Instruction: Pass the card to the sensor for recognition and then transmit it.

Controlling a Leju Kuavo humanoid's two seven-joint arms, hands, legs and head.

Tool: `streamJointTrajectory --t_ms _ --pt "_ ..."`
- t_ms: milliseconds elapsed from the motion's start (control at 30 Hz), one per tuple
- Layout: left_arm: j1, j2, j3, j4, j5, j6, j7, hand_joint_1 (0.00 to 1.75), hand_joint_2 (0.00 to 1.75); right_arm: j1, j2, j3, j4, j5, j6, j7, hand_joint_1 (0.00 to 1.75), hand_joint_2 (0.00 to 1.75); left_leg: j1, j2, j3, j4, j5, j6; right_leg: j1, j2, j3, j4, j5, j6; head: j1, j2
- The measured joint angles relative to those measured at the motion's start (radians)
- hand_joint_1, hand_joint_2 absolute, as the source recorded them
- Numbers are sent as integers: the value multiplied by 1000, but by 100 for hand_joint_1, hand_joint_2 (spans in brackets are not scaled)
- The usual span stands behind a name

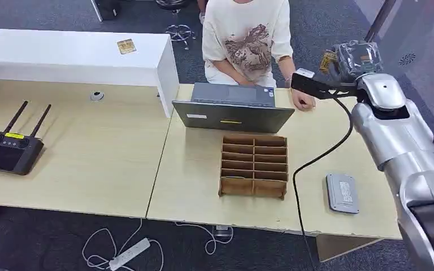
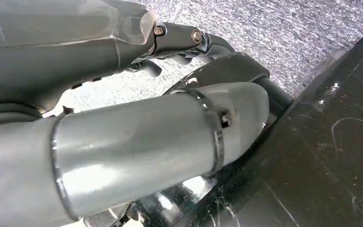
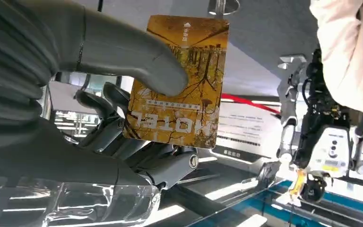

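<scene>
Head view shows the right hand (image 1: 355,59) raised high beyond the far right corner of the counter (image 1: 118,164), close to the seated person (image 1: 248,39) behind the laptop (image 1: 231,113). Right wrist view shows that hand grasping a yellow hotel key card (image 3: 179,80), pinched flat between the thick thumb pressed on its printed face and the darker fingers (image 3: 123,137) behind it. The card's long axis runs across the hand, crosswise to the thumb.

The grey card reader (image 1: 342,193) lies flat near the front right corner of the counter, well apart from the held card and below it, toward the robot's body. The card is being held out to the seated person, and the right arm is the nearer one. The cardboard divider tray (image 1: 254,165) stands between reader and laptop.

Left wrist view shows the left hand (image 2: 137,142) hanging by the floor, fingers curled in, nothing in them.
</scene>
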Motion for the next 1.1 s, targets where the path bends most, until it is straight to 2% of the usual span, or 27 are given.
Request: streamJointTrajectory --t_ms 533,1100 --pt "-2 3 -5 0 -2 -6 -2 0 0 -89 50 31 118 12 145 28 175 175 0 0 0 0 0 0 0 0 0 0 1 -1 0 0" --pt "-2 3 -5 0 3 -9 -2 0 0 -109 96 39 156 -4 153 -5 175 175 0 0 0 0 1 -1 0 0 -1 0 1 -1 0 0"
